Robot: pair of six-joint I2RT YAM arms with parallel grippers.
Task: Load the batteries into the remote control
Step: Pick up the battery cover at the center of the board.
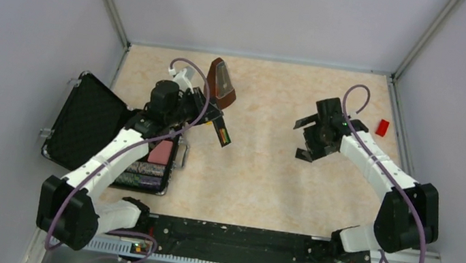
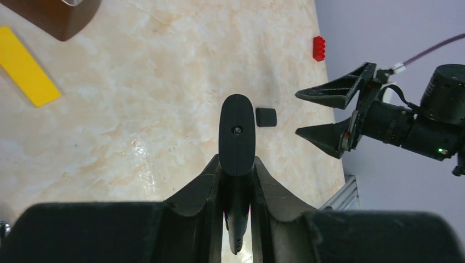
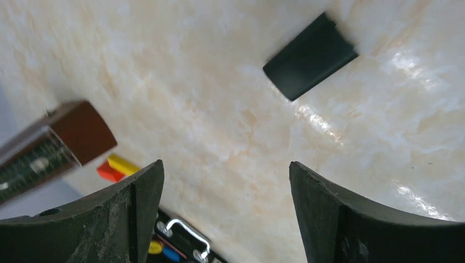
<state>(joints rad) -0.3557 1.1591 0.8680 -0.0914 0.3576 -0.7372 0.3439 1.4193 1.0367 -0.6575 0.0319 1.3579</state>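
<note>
My left gripper [image 1: 213, 119] is shut on the remote control [image 1: 221, 130], a slim black bar held above the table. Green and red stripes of the batteries [image 1: 223, 134] show along its upper face in the top view. In the left wrist view the remote [image 2: 237, 131] sticks out edge-on from between my fingers, and the batteries are hidden there. My right gripper [image 1: 304, 139] is open and empty, right of the remote and apart from it. It also shows in the left wrist view [image 2: 317, 112]. A small flat black cover [image 3: 310, 56] lies on the table ahead of my right gripper [image 3: 226, 164].
A brown metronome [image 1: 222, 82] stands at the back, behind the remote. A large open black case [image 1: 87, 121] holding small items lies at the left. A red block [image 1: 382, 128] lies near the right wall. A yellow block [image 2: 24, 68] lies beside the metronome.
</note>
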